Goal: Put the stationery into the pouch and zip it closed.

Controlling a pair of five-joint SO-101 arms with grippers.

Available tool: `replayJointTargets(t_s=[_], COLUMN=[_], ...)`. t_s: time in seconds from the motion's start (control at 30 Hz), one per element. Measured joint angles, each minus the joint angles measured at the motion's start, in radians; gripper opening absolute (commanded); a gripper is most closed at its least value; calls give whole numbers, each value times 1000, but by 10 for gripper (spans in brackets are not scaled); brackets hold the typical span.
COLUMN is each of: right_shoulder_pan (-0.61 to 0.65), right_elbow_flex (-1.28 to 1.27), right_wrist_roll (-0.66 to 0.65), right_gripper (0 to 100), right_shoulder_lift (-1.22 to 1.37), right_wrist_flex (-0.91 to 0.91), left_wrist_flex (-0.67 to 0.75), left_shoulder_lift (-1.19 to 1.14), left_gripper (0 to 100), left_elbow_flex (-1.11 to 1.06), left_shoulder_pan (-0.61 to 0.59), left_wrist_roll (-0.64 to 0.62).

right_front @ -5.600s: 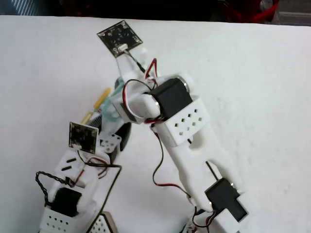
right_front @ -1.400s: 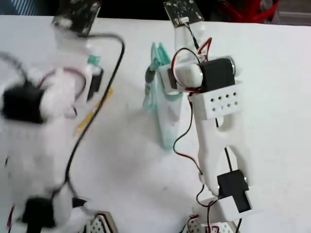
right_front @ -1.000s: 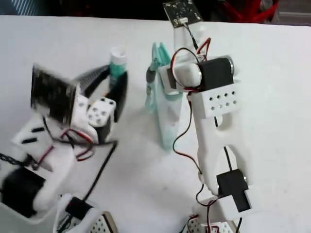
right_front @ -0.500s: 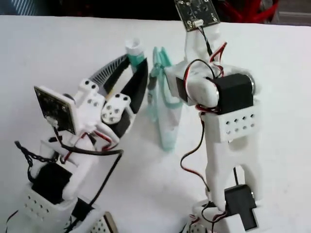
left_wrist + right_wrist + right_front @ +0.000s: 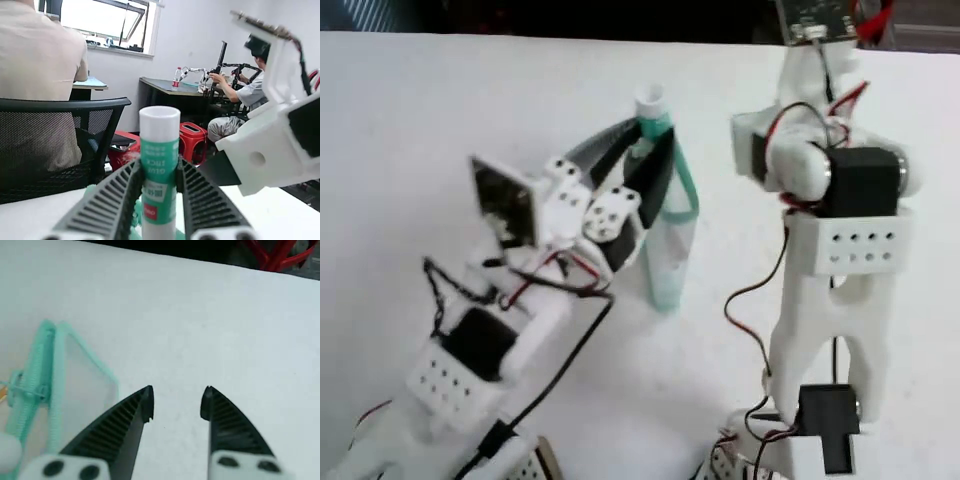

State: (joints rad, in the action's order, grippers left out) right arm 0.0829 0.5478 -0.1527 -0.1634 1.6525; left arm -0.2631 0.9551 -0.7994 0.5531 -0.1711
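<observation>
The left gripper (image 5: 647, 140) pinches the glue stick (image 5: 650, 103) upright between its ribbed fingers, with the white cap standing clear above the tips. The pouch (image 5: 670, 255) lies on the table (image 5: 440, 120) just beside this pincer's black finger, its teal-rimmed mouth close to the fingertips; contact cannot be judged. The right gripper (image 5: 176, 399) hangs spread and holds nothing over bare table, the pouch well off to one side of its tips. The right arm (image 5: 270, 145) rises just beside the left pincer, partly screening a man seated at a desk beyond.
</observation>
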Motion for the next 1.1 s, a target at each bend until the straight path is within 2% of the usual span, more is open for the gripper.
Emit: replayJointTargets(t_s=[0.3, 0.43, 0.63, 0.93, 1.1], right_shoulder_pan=[-104, -101, -104, -103, -103], right_elbow_flex=[-109, -115, -115, -115, -115], right_wrist_roll=[-28, -28, -28, -28, -28], right_gripper=[162, 162, 162, 162, 162], right_shoulder_lift=[58, 75, 74, 74, 74], right_wrist_flex=[-80, -89, -89, -89, -89], left_wrist_flex=[-17, -34, -35, -41, -115], left_shoulder_lift=[-26, -26, -26, -26, -26], left_gripper=[32, 33, 140, 143, 143], left_elbow_flex=[17, 17, -2, -8, -5], left_shoulder_pan=[5, 31, 44, 44, 44], left_wrist_roll=[0, 0, 0, 0, 0])
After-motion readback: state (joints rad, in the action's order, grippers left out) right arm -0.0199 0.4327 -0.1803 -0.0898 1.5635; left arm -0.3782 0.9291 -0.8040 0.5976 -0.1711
